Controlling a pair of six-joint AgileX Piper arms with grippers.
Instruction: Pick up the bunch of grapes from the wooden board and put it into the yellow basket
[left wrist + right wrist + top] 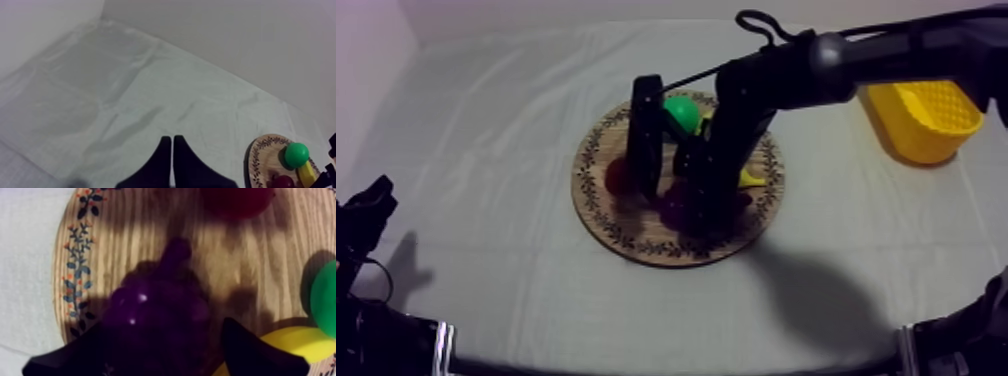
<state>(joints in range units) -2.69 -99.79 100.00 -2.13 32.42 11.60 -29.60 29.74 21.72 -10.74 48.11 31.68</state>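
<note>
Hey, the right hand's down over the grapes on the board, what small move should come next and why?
Probably close the right hand on the bunch of grapes. Its fingers stand apart on either side of the bunch, which lies on the wooden board, so a grip seems ready before any lift.

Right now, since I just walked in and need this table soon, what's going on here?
The right arm is over the wooden board, with the right gripper down at the bunch of grapes, its jaws apart on either side of it. The grapes lie on the board, not yet lifted. The yellow basket stands at the table's right side. The left gripper rests shut, away from the board.
</note>
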